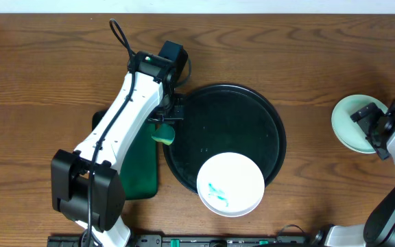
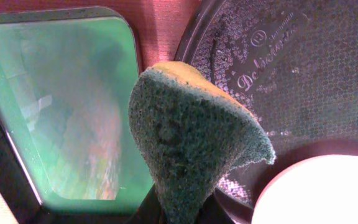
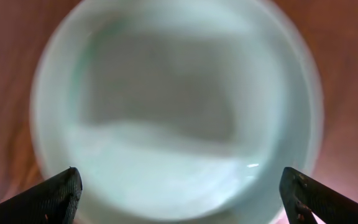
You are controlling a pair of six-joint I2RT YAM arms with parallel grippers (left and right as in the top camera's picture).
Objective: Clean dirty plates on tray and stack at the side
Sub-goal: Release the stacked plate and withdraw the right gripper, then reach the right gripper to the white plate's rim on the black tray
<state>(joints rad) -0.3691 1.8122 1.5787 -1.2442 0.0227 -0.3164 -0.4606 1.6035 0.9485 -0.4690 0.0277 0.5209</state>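
Overhead, a teal-smeared white plate [image 1: 230, 184] sat at the near rim of the black tray [image 1: 252, 116], a mint plate [image 1: 345, 122] well to its right. Left wrist view: the left claw [image 2: 182, 214] pinched a green sponge [image 2: 191, 137] beside the tray's left rim. Right wrist view: the right claw [image 3: 180, 186] hung spread above the mint plate.

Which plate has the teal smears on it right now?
The white plate at the near rim of the black tray: teal marks on its face. The mint green plate, off the tray under the right gripper, shows none.
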